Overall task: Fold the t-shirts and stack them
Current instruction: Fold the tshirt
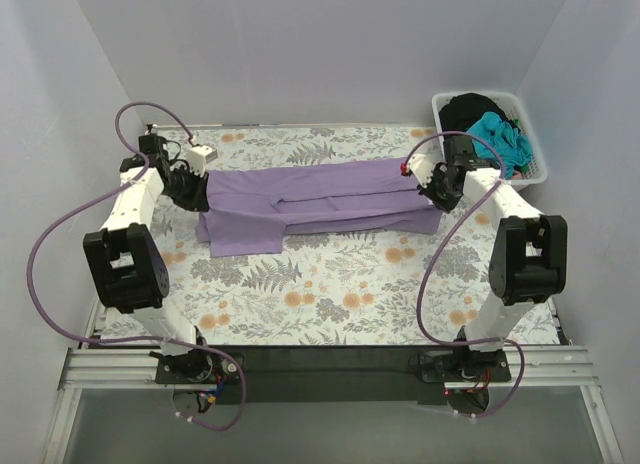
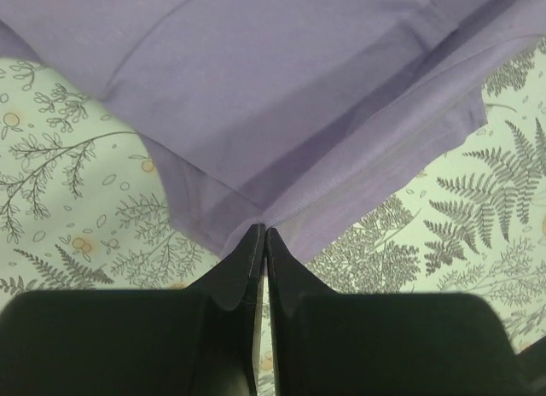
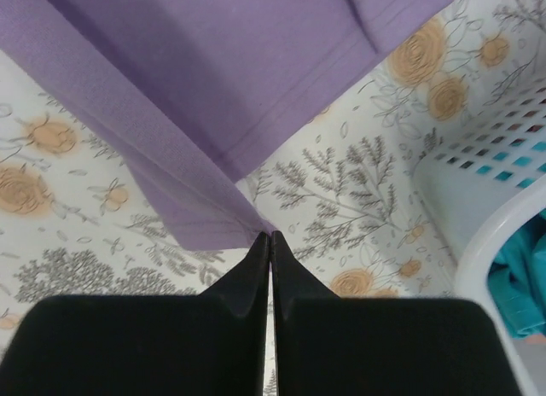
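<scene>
A: Where is the lavender t-shirt (image 1: 320, 199) being held?
B: Across the floral table covering (image 1: 330, 284), between the arms.
A: And the claws?
B: One end is being pinched by the left gripper (image 2: 265, 232), the other end by the right gripper (image 3: 270, 235), each with its jaws pressed together on the cloth.

One t-shirt (image 1: 320, 199) lies stretched left to right across the far half of the table (image 1: 350, 294). The left gripper (image 1: 203, 197) meets its left end and the right gripper (image 1: 431, 195) its right end. A basket (image 1: 475, 92) at the far right corner holds other t-shirts (image 1: 490, 124).
</scene>
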`<state>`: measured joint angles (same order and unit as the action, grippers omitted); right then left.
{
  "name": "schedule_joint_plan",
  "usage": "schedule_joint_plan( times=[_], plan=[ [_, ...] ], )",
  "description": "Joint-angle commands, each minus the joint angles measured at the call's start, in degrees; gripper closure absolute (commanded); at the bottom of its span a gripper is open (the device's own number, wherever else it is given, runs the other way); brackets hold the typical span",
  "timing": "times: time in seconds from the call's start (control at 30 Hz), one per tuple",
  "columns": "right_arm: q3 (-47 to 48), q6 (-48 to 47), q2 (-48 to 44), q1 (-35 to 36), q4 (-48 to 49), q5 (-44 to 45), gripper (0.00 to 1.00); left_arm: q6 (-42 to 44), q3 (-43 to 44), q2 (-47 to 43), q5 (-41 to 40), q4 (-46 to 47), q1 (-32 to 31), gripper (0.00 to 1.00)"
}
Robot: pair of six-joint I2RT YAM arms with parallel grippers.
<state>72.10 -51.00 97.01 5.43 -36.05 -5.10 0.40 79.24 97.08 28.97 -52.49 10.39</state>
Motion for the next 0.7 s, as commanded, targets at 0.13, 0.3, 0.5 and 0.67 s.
schedule_joint_plan(
  times=[0.13,0.3,0.5,0.67],
  plan=[
    [10.9,-1.6,7.3,-0.4,0.5,0.8,0.99,-4.3,6.7,5.9,0.8,2.4,0.4,1.00],
    [16.8,-2.5,12.1,-0.3,0.3,0.9,0.99,-5.3,7.7,8.6,-0.6,4.9,0.5,1.00],
    [21.1,-3.1,16.3,-0.2,-0.1,1.2,0.99,-6.0,8.9,10.8,-1.0,5.7,0.4,1.00],
    [23.3,-3.4,18.4,0.4,0.0,1.7,0.99,-6.1,9.2,11.6,-2.1,7.0,0.5,1.00]
  ],
)
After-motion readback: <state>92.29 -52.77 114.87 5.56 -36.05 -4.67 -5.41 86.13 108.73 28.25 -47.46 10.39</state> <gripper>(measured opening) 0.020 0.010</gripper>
